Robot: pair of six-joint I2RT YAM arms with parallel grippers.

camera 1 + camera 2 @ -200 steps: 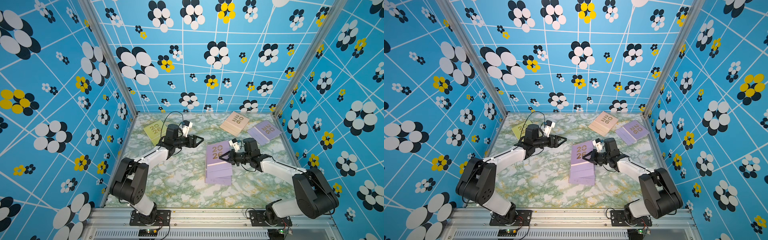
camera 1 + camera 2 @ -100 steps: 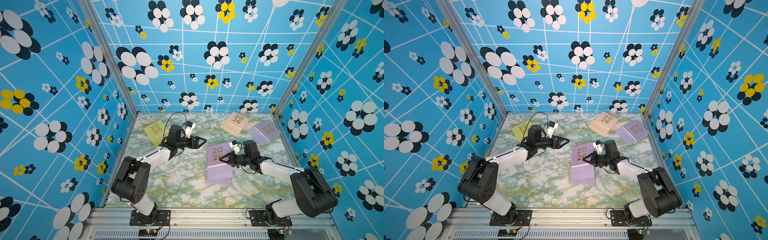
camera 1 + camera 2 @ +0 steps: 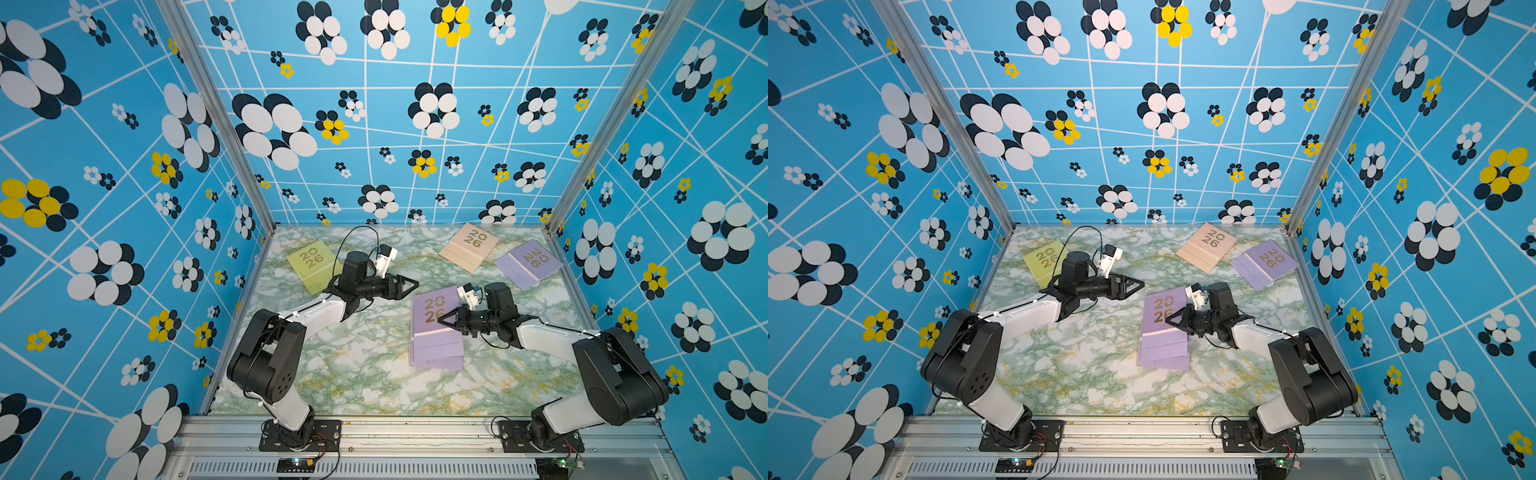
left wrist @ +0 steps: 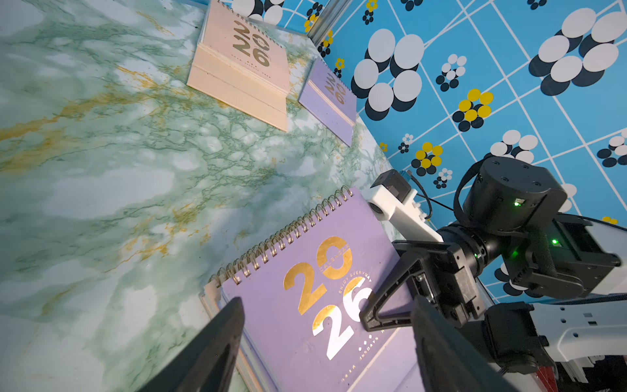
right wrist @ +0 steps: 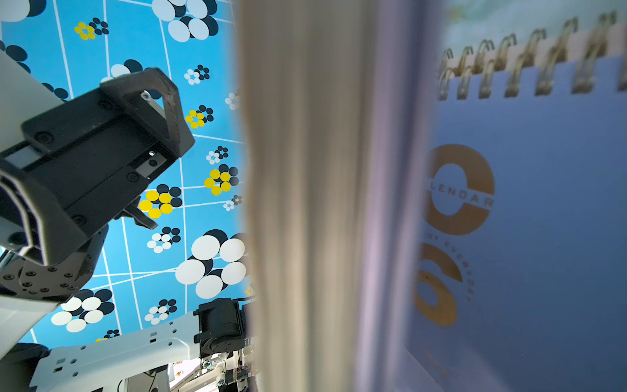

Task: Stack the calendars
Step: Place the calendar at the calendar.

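A pile of calendars with a lilac one on top lies mid-table in both top views. My right gripper is shut, its tip on the gold "26" of that lilac cover. My left gripper hangs open just left of the pile's spiral end, nothing between its fingers. Lying singly are a yellow-green calendar, a peach one and a lilac one. In the right wrist view a blurred beige and lilac band hides the jaws, beside the lilac cover.
The marble-patterned table is boxed in by blue flowered walls on three sides. An aluminium rail with both arm bases runs along the front. The peach and single lilac calendars sit near the back right corner.
My left gripper has moved to the right, closer to the pile, and stayed open. The right gripper has barely moved and stays shut on the cover.
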